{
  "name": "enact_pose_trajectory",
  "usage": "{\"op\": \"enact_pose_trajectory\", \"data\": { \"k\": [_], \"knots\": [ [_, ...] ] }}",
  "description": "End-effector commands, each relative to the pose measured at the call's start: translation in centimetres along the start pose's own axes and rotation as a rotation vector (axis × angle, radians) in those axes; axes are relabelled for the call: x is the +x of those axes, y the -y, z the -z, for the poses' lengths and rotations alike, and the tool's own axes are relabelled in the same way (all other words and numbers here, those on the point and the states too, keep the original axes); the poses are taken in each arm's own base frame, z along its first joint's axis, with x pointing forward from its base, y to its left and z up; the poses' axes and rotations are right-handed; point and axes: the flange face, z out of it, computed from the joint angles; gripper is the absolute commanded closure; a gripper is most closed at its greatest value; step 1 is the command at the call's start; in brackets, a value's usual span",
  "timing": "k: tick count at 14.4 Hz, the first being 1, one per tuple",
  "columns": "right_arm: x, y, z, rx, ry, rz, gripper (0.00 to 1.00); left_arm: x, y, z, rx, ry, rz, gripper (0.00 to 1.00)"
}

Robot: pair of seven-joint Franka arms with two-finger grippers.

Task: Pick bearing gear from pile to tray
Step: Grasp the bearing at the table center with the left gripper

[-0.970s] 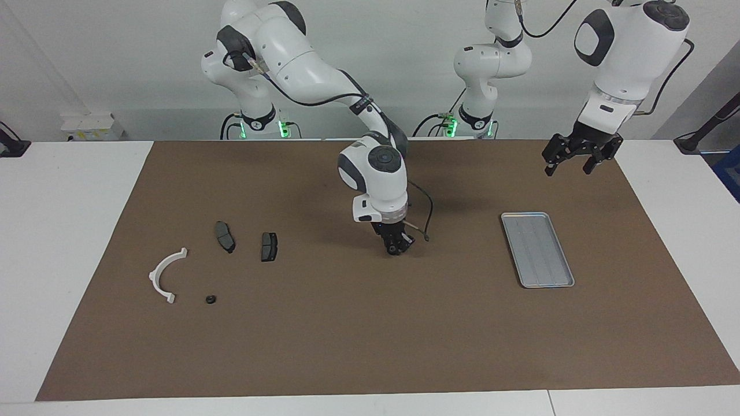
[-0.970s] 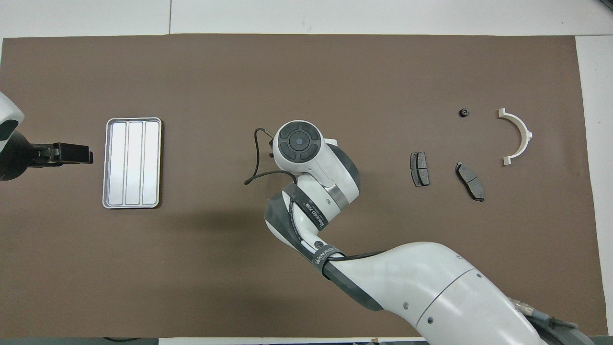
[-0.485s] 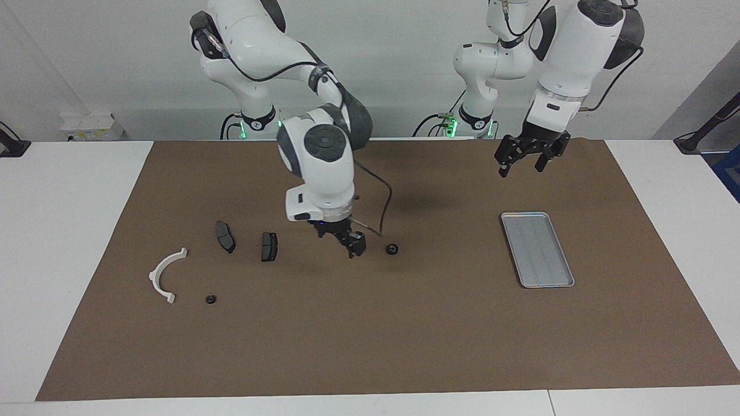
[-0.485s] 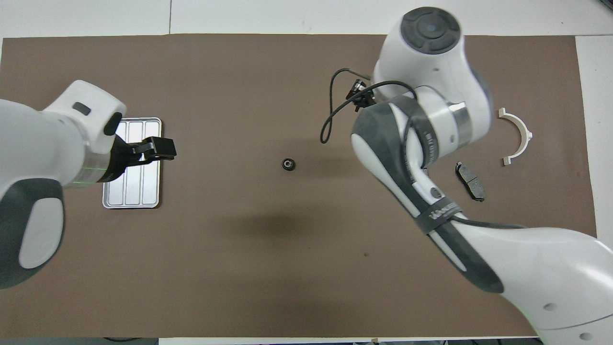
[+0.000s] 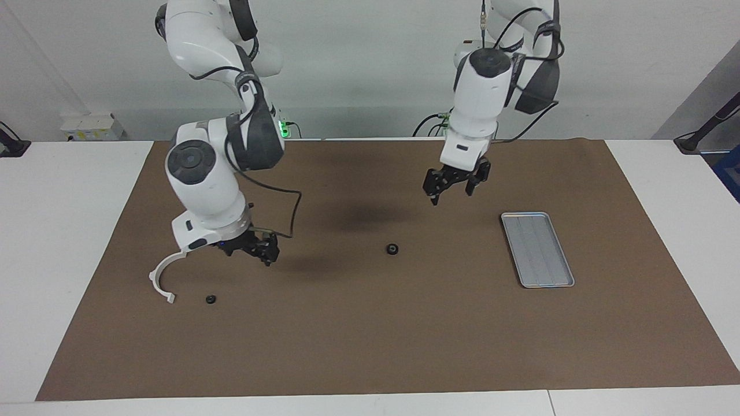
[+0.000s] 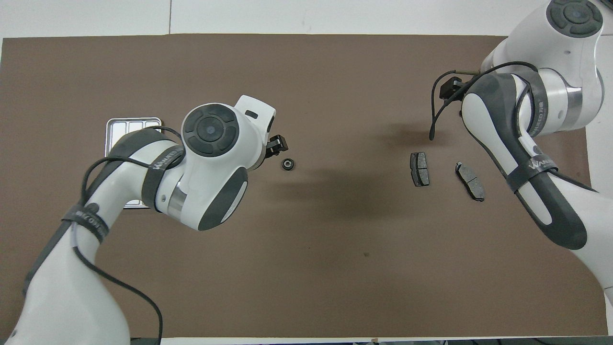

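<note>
The bearing gear (image 5: 392, 249) (image 6: 287, 164), a small black ring, lies alone on the brown mat at mid-table, and neither gripper touches it. My left gripper (image 5: 454, 186) (image 6: 278, 144) hangs open and empty above the mat, between the gear and the tray. The silver tray (image 5: 537, 248) (image 6: 125, 125) is empty; in the overhead view my left arm covers most of it. My right gripper (image 5: 260, 251) is open and empty, low over the pile, where a white bracket (image 5: 165, 277), another black ring (image 5: 210, 299) and two dark plates (image 6: 419, 168) lie.
The brown mat (image 5: 370, 346) covers most of the white table. In the facing view my right hand hides the two plates. In the overhead view my right arm covers the bracket and the small ring.
My right gripper let go of the bearing gear at mid-table and swung back over the pile. My left gripper came from the tray's end toward the middle, close to the gear.
</note>
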Motion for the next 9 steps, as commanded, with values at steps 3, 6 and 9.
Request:
{"op": "enact_pose_trajectory", "data": {
  "k": [3, 6, 9],
  "knots": [
    [1.7, -3.3, -6.2, -0.022, -0.055, 0.0, 0.0, -1.3, -3.7, -4.1, -0.008, -0.01, 0.019, 0.0],
    [2.1, -4.3, -7.5, -0.016, -0.046, -0.04, 0.0, -4.0, -5.2, -4.8, -0.003, 0.001, -0.024, 0.0],
    [2.1, -3.5, -8.7, -0.003, -0.043, -0.168, 0.0, -5.9, -5.5, -5.8, 0.006, 0.02, -0.047, 0.0]
  ]
}}
